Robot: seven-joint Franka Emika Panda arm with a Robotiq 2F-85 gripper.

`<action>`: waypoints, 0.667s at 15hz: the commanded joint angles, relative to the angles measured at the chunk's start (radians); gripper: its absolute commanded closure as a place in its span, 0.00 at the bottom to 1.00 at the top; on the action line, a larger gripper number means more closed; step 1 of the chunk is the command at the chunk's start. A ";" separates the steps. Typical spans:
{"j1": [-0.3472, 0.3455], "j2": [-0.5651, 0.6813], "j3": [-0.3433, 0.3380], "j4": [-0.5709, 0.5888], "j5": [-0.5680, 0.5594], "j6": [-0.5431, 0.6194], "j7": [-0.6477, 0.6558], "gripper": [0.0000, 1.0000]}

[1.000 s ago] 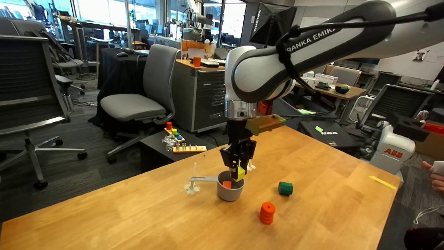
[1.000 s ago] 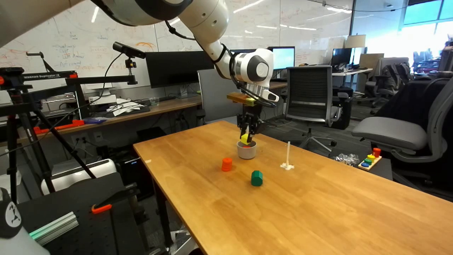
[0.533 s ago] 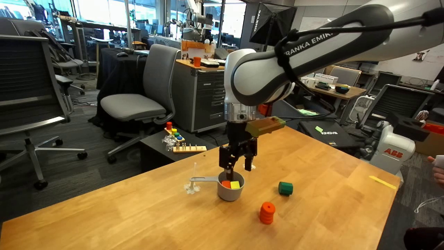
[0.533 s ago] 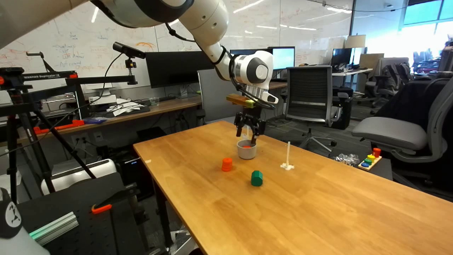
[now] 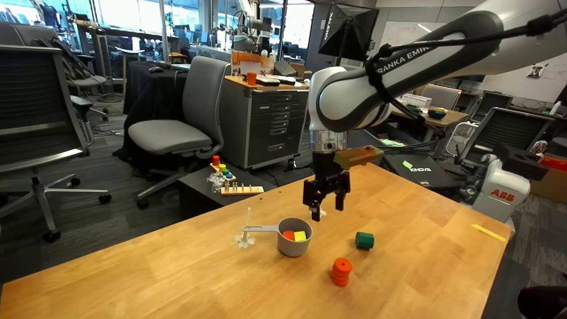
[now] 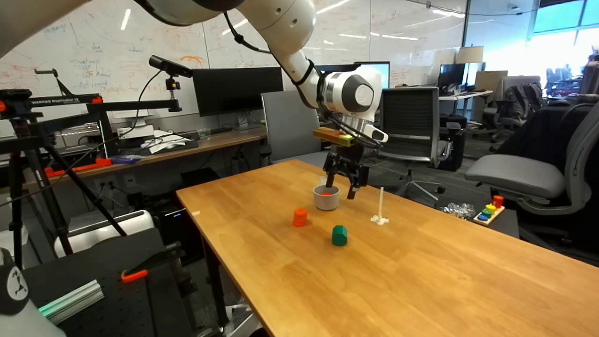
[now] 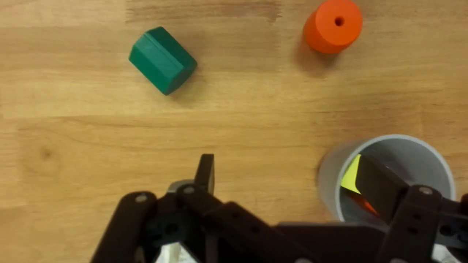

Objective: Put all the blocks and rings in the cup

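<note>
The grey cup [image 5: 294, 249] stands upright on the table, its handle sticking out sideways. Inside it lie a yellow block [image 5: 300, 236] and a red-orange block [image 5: 288, 235]. A green block [image 7: 161, 60] lies on its side on the wood. Not far from it stands an upright stack of orange rings [image 7: 334, 27] with a hole in its top. My gripper [image 5: 328, 212] is above the table, up and to one side of the cup, its jaws wide apart with nothing between them. In the wrist view one finger [image 7: 380, 186] covers part of the cup's opening and the blocks.
A thin white peg [image 6: 381, 206] rises from a taped base on the table. Another taped patch [image 5: 320, 213] shows behind the gripper. On a low black side table are a peg board [image 5: 242, 190] and a colourful ring toy [image 6: 489, 210].
The jaws have opened and let go of the yellow block, which dropped into the cup. Since then my gripper has shifted to the right in both exterior views, away from the cup.
</note>
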 commanded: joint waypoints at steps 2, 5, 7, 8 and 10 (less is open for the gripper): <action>-0.027 -0.059 -0.014 -0.162 0.034 0.043 0.063 0.00; -0.058 -0.079 -0.006 -0.242 0.087 0.095 0.092 0.00; -0.068 -0.097 -0.006 -0.285 0.108 0.117 0.086 0.00; -0.067 -0.114 -0.011 -0.309 0.107 0.136 0.083 0.00; -0.063 -0.141 -0.023 -0.337 0.089 0.147 0.080 0.00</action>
